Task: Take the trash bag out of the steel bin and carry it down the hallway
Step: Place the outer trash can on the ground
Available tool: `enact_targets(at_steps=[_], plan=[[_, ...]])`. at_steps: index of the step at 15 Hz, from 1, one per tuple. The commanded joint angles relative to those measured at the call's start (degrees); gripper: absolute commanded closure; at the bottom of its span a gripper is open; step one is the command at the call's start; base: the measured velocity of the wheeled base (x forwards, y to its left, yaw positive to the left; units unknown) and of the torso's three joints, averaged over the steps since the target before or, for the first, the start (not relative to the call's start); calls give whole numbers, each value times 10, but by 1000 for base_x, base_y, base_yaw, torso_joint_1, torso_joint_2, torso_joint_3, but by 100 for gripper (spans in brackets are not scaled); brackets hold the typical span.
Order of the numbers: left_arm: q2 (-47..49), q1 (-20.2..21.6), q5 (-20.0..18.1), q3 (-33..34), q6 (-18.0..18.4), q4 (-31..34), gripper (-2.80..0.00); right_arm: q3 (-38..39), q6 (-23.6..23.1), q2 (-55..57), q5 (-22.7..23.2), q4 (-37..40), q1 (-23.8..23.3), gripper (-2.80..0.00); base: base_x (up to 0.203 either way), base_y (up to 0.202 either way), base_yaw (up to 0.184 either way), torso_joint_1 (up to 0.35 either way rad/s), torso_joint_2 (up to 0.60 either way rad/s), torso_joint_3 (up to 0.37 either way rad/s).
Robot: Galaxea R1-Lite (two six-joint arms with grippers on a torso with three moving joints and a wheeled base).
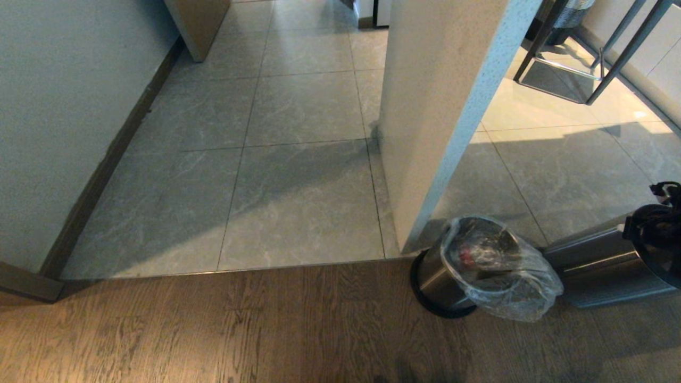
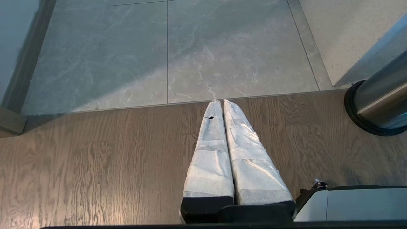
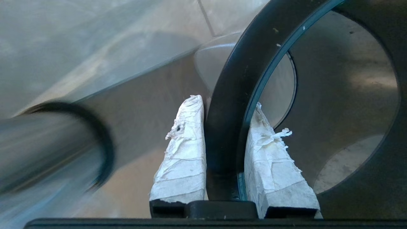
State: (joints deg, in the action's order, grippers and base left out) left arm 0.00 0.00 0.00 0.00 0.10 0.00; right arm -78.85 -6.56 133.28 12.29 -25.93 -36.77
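The right claw [image 3: 225, 103] is clamped on the black rim [image 3: 229, 79] of an empty second bin [image 1: 596, 266], probably to tip it aside. The bag [image 1: 505, 271] sits in the bin [image 1: 433, 276] beside it. The left claw [image 2: 221, 101] is parked with its fingers together.

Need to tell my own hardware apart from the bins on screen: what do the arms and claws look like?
Both claws, left claw and right claw, have two long tapering fingers wrapped in white crinkled tape on black bases. The right one's tape is frayed, the left's has a small dark hole. The right arm shows glossy black with black cables.
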Motion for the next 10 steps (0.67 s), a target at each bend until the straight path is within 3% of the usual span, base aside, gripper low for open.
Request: enact_targets(at_steps=[1, 10], plan=[[0, 0, 0, 0, 0, 0, 0, -34, -5, 72, 1, -5, -1, 0, 0, 0, 0, 0, 0, 0], [-1, 0, 0, 0, 0, 0, 0, -55, -15, 65, 23, 4, 2, 0, 0, 0, 0, 0, 0, 0]])
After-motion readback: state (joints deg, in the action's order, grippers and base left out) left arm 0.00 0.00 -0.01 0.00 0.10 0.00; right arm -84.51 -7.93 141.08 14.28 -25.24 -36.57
